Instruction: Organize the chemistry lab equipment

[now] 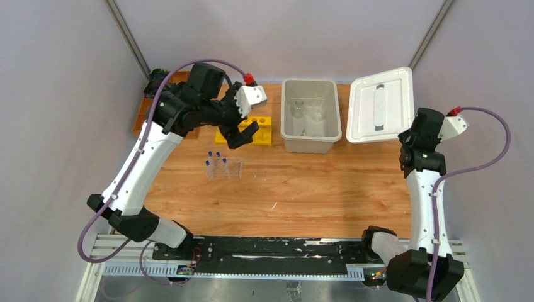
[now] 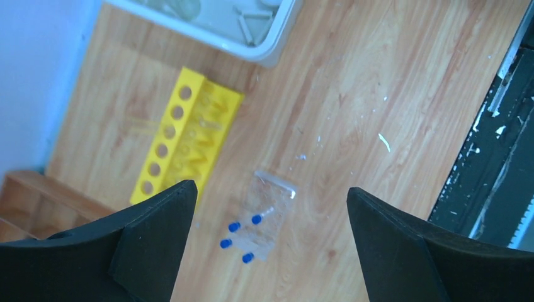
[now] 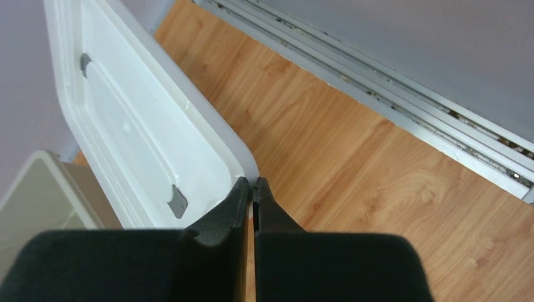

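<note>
- Left gripper: jaws are spread wide and hold nothing. It hangs above the table, over the near edge of the yellow rack.
- Clear plastic tube rack: it lies on the table on the near side of the yellow rack, apart from it. In the left wrist view it shows below and between the two fingers.
- Blue-capped tubes: four blue caps are visible at the left part of the clear plastic tube rack. The tubes appear to rest on or in it, but how they are seated cannot be told.
- Grey bin: it stands open at the far middle of the table, just right of the yellow rack. Clear glassware lies inside, too faint to identify piece by piece.
- White lid: it is held up off the table by the right gripper, just right of the grey bin.
- Right gripper: jaws are closed on the edge of the white lid, holding it. The tips sit at the near corner of the white lid, over bare wood.
- Wooden tray: it sits at the far left, partly hidden by the left arm.
</note>
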Action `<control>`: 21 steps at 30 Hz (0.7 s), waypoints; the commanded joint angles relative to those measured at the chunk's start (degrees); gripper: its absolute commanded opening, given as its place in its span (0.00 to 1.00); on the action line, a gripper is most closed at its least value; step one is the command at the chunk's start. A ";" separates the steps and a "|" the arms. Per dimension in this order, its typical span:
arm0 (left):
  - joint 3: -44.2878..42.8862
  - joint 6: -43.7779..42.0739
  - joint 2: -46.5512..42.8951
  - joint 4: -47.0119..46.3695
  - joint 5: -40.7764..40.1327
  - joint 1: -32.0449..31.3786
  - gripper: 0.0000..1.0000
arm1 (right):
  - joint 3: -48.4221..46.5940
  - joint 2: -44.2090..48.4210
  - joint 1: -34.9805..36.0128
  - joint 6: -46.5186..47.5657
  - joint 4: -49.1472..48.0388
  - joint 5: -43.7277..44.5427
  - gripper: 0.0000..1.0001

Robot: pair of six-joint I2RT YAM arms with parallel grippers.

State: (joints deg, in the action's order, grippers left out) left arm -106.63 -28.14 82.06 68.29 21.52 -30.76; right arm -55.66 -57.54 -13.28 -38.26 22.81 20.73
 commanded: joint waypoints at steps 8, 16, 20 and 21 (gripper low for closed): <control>-10.98 -17.05 4.59 -1.48 -17.50 -17.08 0.99 | -15.62 3.71 -0.62 -0.99 6.09 -8.57 0.00; -7.69 1.18 3.53 -14.02 -20.55 -19.66 1.00 | -16.43 3.78 -0.65 -5.73 4.68 -24.93 0.00; -5.98 17.45 1.61 -20.19 -14.84 -15.97 1.00 | -15.12 4.86 -0.68 -9.32 0.62 -31.37 0.00; -6.12 20.77 1.72 -20.83 -13.81 -14.67 1.00 | -14.91 4.89 -0.64 -10.41 0.05 -32.84 0.00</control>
State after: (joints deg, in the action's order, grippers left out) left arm -113.23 -25.54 86.11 55.96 4.27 -48.84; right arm -70.52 -54.46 -13.28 -43.03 28.47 -2.72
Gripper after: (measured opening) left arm 0.996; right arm 0.029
